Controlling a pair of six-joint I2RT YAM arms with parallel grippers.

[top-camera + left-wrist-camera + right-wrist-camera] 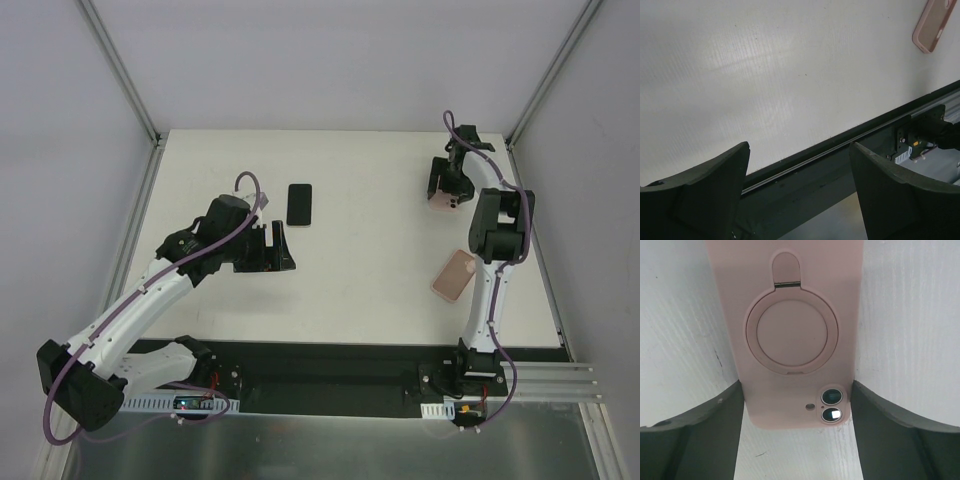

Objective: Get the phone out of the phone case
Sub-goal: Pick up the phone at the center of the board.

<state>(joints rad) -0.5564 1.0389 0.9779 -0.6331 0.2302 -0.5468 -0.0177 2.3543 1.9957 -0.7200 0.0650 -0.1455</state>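
A pink phone case (790, 330) with a ring stand on its back lies between my right gripper's (797, 390) fingers, touching both. Two camera lenses (832, 405) show in its cut-out, so a phone is inside. In the top view this gripper (443, 195) is at the far right of the table, shut on the cased phone (440, 206). My left gripper (283, 250) is open and empty left of the middle; its wrist view (799, 150) shows nothing between the fingers.
A bare black phone (299, 204) lies just beyond my left gripper. A second pink case (453, 275) lies at the right, nearer the front edge, and shows in the left wrist view (935, 22). A black rail (840, 150) runs along the table's near edge.
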